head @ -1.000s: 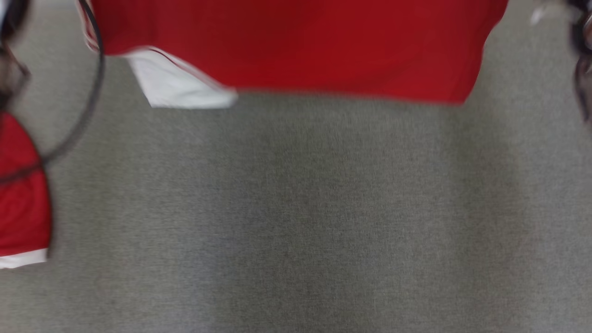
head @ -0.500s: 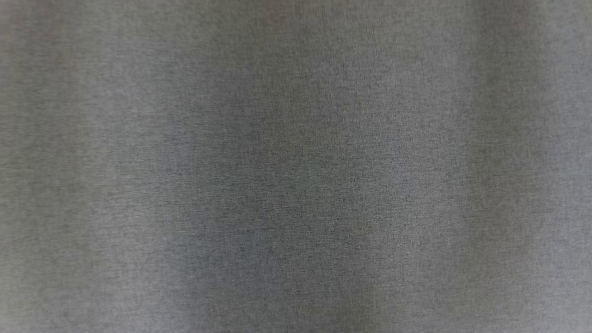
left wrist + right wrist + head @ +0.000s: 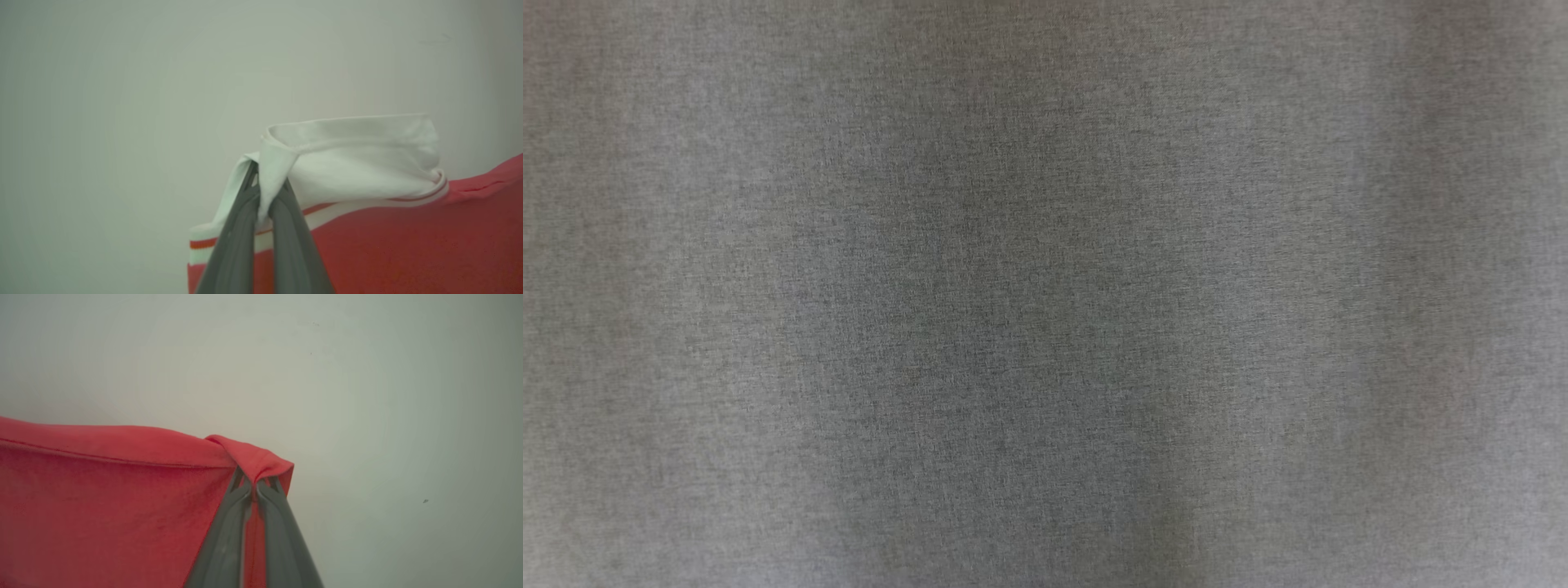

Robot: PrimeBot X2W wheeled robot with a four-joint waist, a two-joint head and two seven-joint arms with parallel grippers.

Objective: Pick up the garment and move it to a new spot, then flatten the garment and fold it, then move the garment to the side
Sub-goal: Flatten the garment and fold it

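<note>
The likeliest trouble is a slip. Each claw takes only a thin fold at the edge, so a tug could pull the cloth free and leave the garment [image 3: 102, 506] dangling from one side, bunched. The left claw [image 3: 263, 198] is pressed together on the white trim [image 3: 347, 163], and the right claw [image 3: 253, 484] nips a red corner. Both arms seem raised, fingers aimed at a pale wall [image 3: 122, 81], with the garment stretched between the claws and hanging below them.
</note>
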